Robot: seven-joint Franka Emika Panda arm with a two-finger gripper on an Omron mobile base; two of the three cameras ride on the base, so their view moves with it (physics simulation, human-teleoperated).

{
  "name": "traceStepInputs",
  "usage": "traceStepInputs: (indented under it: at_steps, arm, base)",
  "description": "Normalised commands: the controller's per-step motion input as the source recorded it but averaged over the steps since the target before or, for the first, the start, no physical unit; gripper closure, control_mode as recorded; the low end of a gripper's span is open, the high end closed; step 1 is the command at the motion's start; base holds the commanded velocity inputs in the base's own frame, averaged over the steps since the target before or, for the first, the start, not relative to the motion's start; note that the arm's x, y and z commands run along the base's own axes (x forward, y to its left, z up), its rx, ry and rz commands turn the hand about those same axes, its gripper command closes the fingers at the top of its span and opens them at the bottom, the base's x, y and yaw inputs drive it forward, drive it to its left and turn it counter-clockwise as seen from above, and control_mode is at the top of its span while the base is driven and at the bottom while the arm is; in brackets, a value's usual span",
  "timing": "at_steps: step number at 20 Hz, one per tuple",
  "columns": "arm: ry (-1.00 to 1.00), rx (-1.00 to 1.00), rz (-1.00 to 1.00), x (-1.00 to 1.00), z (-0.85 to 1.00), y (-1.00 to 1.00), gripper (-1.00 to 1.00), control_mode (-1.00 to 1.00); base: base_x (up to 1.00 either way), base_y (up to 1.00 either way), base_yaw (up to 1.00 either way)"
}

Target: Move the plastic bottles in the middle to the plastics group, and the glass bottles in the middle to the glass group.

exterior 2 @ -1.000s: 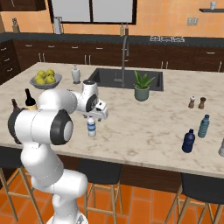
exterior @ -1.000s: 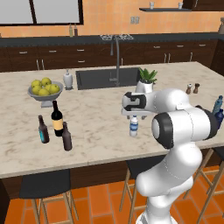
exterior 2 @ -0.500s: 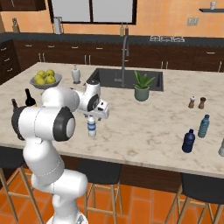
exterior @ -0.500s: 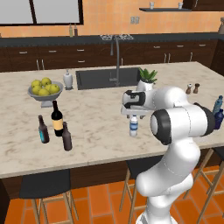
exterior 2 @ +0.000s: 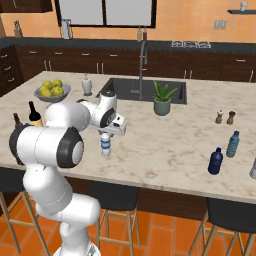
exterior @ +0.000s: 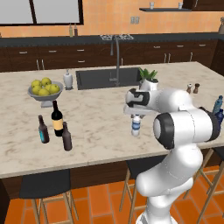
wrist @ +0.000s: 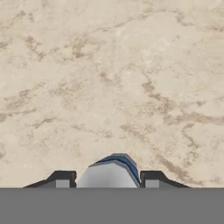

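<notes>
The clear plastic bottle (exterior: 136, 127) with a blue label stands upright mid-counter, also visible in the right base view (exterior 2: 105, 144). My gripper (exterior: 136, 114) comes down over its top and is shut on its neck. In the hand view the white cap (wrist: 109, 175) fills the gap between my two fingertips (wrist: 62, 178). The navy bottle (exterior 2: 215, 161) stands beside the teal-blue bottle (exterior 2: 233, 144) at the right end. The slender dark brown bottle (exterior: 66, 137) stands by the wine bottle (exterior: 57, 119) and the teal-labelled brown bottle (exterior: 42, 130) at the left.
A bowl of yellow-green fruit (exterior: 44, 89) and a soap dispenser (exterior: 68, 80) sit behind the glass group. The sink (exterior: 105, 78) with its tap, a potted plant (exterior 2: 163, 97) and two shakers (exterior 2: 224, 117) lie farther back. Stools stand under the counter's front edge.
The hand and the clear bottle have shifted very slightly up and to the right. Nothing else on the counter has moved.
</notes>
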Motion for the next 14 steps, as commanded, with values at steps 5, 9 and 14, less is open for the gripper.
traceStepInputs:
  at_steps: [5, 9, 14]
  arm:
    - [-0.08, 0.0, 0.01, -0.43, 0.39, -0.58, 1.0, -1.0]
    - [-0.06, 0.0, 0.0, -0.41, 0.35, -0.9, 1.0, -1.0]
    - [0.0, 0.0, 0.0, -0.36, 0.29, -1.0, 1.0, -1.0]
  base:
    - [0.0, 0.0, 0.0]
    - [0.0, 0.0, 0.0]
    - [0.0, 0.0, 0.0]
